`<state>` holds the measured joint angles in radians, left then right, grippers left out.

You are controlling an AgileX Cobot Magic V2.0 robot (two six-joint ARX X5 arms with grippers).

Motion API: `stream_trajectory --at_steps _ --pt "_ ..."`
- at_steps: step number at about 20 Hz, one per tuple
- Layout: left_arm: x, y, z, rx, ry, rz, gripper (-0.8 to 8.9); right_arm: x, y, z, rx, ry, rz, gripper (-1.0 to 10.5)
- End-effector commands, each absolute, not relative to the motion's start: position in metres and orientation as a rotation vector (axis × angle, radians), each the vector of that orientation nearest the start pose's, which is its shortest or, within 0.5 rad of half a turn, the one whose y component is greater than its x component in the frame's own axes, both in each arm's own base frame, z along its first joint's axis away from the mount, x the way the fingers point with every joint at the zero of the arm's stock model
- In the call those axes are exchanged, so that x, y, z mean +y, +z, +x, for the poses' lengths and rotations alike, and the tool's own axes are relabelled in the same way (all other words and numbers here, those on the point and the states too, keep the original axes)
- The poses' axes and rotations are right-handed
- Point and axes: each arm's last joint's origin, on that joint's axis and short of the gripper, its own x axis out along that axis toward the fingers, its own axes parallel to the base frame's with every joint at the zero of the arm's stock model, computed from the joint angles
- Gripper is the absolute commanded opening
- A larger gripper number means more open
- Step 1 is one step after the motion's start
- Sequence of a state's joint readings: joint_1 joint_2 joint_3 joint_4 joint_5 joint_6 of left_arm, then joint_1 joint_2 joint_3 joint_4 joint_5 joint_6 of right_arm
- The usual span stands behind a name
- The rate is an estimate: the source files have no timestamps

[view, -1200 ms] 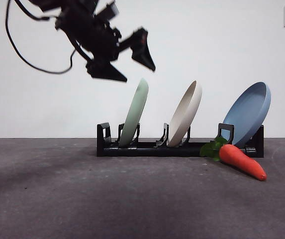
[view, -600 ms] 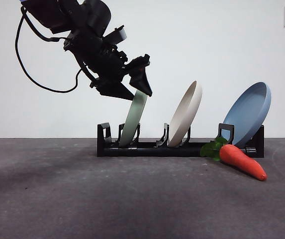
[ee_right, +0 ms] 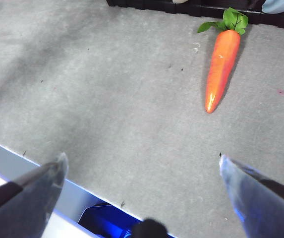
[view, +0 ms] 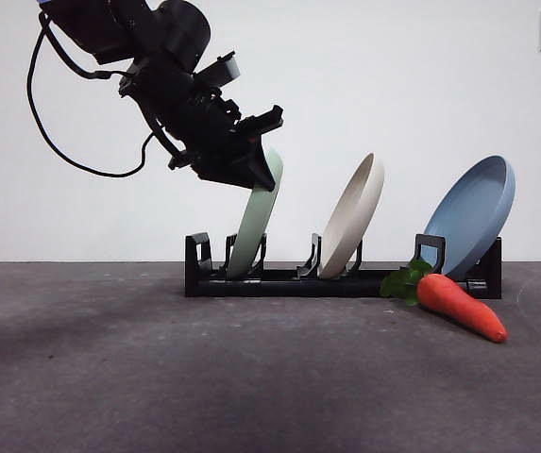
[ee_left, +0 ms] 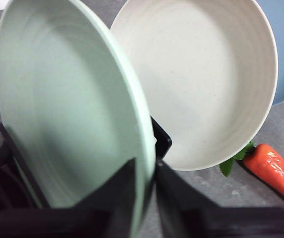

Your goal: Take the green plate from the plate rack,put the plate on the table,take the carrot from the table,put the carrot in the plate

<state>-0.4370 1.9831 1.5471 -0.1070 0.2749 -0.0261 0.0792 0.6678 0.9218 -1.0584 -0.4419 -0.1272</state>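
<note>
- Currently we see the left gripper [view: 256,170] at the top edge of the green plate [view: 254,222], one jaw on each face of the rim, nearly closed on it; the plate stands tilted in the leftmost occupied slot of the plate rack [view: 341,280].
- Risk, in our judgement: the hold is only on the thin rim, so the plate may pivot or slip during lifting; a skewed pull could catch the prongs and drag the rack along.
- Second risk: the cream plate [view: 350,219] leans just beside it and could be knocked.
- The green plate looks matte, pale mint, shallow, with faint concentric rings.
- The carrot [view: 459,305] lies on the table [view: 157,377] at the rack's right end.
- The right gripper [ee_right: 142,173] hovers wide open, empty, above bare table.
</note>
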Motion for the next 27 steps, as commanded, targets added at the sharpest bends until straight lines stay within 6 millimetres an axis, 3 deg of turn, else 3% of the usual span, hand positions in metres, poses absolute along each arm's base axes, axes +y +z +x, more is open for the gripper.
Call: stream_trajectory --at_steps 1,6,13,17,21,24,27 --pt "-0.202 0.242 0.41 0.569 -0.714 0.025 -0.09 0.02 0.32 0.098 0.763 0.541 0.029 6.6" --pt "-0.201 0.261 0.408 0.532 -0.735 0.005 -0.08 0.02 0.32 0.098 0.763 0.541 0.029 6.6" --pt "-0.186 0.339 0.378 0.383 -0.744 -0.002 -0.08 0.02 0.32 0.099 0.763 0.541 0.029 6.6" --pt "-0.173 0.382 0.332 0.385 -0.772 0.081 -0.08 0.02 0.32 0.099 0.762 0.541 0.03 6.6" --pt "-0.169 0.41 0.267 0.431 -0.716 0.351 -0.07 0.02 0.32 0.099 0.763 0.54 0.032 6.6" --pt "-0.175 0.414 0.229 0.487 -0.648 0.556 -0.07 0.02 0.32 0.099 0.763 0.539 0.033 6.6" --pt "-0.191 0.399 0.207 0.592 -0.695 0.686 -0.06 0.02 0.32 0.099 0.764 0.539 0.035 6.6"
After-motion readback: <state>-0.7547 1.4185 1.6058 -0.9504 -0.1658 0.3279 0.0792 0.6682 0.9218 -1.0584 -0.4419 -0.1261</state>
